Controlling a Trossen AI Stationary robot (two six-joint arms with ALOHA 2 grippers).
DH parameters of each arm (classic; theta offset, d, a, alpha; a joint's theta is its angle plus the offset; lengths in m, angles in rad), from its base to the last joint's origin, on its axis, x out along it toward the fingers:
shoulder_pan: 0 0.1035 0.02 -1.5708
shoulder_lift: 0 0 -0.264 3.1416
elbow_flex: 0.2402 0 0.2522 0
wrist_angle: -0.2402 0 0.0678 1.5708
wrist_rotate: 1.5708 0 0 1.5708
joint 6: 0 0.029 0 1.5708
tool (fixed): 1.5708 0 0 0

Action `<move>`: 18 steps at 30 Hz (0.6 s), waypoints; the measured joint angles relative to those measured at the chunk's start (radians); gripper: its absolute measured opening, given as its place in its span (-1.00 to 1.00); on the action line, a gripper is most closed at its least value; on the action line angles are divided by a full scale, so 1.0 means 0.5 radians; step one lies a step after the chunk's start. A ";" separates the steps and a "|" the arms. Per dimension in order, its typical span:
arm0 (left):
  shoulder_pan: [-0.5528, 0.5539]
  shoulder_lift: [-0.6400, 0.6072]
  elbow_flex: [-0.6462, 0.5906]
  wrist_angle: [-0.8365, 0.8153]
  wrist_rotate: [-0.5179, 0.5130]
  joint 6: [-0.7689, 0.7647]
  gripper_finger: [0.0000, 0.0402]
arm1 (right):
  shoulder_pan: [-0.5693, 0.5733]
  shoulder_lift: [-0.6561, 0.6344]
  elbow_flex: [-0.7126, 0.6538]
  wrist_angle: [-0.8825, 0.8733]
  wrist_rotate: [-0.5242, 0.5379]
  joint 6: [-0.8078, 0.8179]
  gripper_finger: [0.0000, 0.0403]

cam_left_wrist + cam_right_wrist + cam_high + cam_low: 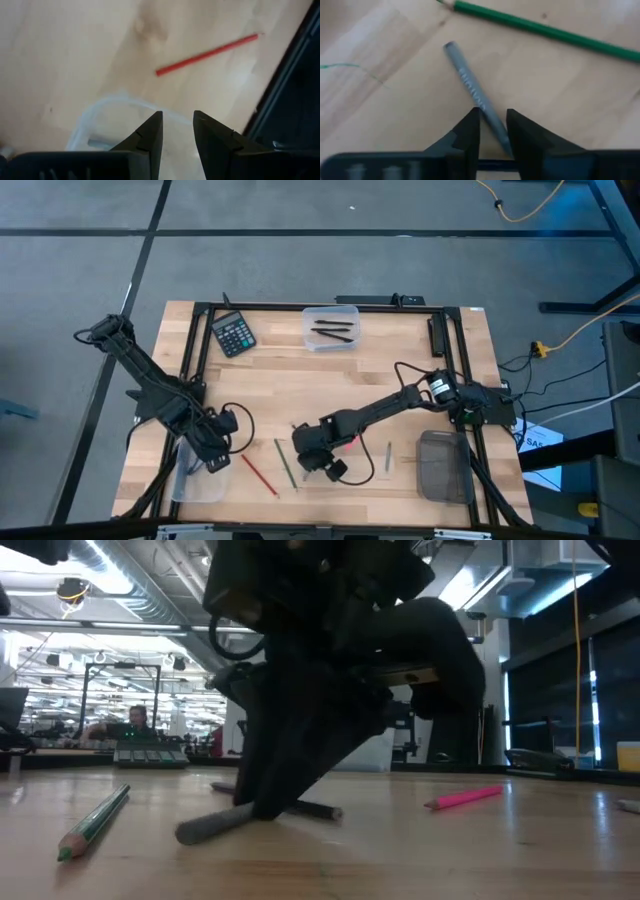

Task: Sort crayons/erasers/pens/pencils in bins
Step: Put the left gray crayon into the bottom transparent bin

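Note:
My right gripper (318,458) is down at the table's near middle, closing on a grey pen (465,75). A green pencil (545,31) lies just beyond it, a pink stick (465,798) to one side, and a black stick (318,810) behind. My left gripper (177,114) hangs open over the rim of the clear bin (100,107) at the near left corner. A red pencil (207,54) lies flat past that bin. A second clear bin (330,327) at the far edge holds black sticks. The smoky grey bin (443,465) sits at the near right. My right gripper has the grey pen between its two fingers (470,130), on the part of the barrel (487,116) away from the free end. The fingers come from above, pointing down, with the pen running slantwise through the gap. The pen's free end (195,831) rests on the table.
A black calculator (233,333) lies at the far left. A thin grey-green stick (388,457) rests between my right gripper and the grey bin. A black frame (300,307) runs round the wooden top, and cables trail by both arms. A person sits far behind in the room.

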 joint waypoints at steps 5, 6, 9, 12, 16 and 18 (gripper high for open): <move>0.013 0.010 0.000 0.021 -0.297 0.145 -0.50 | -0.055 0.000 0.000 -0.026 -0.017 0.130 -0.76; 0.013 0.019 0.000 0.037 -0.370 0.191 -0.50 | -0.062 0.000 0.000 -0.029 -0.025 0.164 -0.80; -0.001 0.060 0.000 0.122 -0.613 0.341 -0.50 | -0.072 -0.002 0.000 -0.033 -0.026 0.213 -0.89; -0.020 0.137 -0.001 0.266 -0.806 0.525 -0.50 | -0.074 -0.012 -0.002 -0.047 -0.011 0.218 -0.89; -0.023 0.279 -0.003 0.486 -0.899 0.795 -0.50 | -0.079 -0.048 -0.012 -0.083 0.037 0.218 -0.81; -0.023 0.346 -0.004 0.569 -0.935 0.909 -0.50 | -0.086 -0.077 -0.015 -0.072 0.048 0.218 -0.79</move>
